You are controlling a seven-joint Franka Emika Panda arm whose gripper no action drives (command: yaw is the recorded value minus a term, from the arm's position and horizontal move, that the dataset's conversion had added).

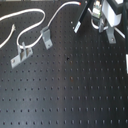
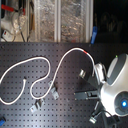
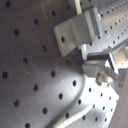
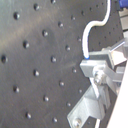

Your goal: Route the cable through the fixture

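Your hand [image 4: 94,70] sits at the far right end of the bench [image 1: 75,95] in the first exterior view, and you cannot tell whether its metal fingers are spread or pinched. In the second wrist view the cable [image 2: 47,67] runs right up to the fingers, but the grip itself is not clear.

You see the cable as a long, thin white cord. In the second exterior view it starts at the second exterior view's left, arches up, drops into a narrow loop, and climbs again. It then passes a short red band [image 2: 87,51] before dipping toward the hand. It lies slack on the board.

The fixture [image 1: 46,36] is a small, narrow grey metal clip, an upright tab on a slim strip. It stands near the cable's loop but apart from it, with no cord through it. A wider grey clip [image 1: 21,54] with two posts sits nearby, toward the first exterior view's left. Another grey clip [image 3: 77,30] stands close to the hand.

Your bench is a matte black plate dotted with a regular grid of small holes. Behind it, shiny translucent containers [image 2: 60,20] line the back in the second exterior view.
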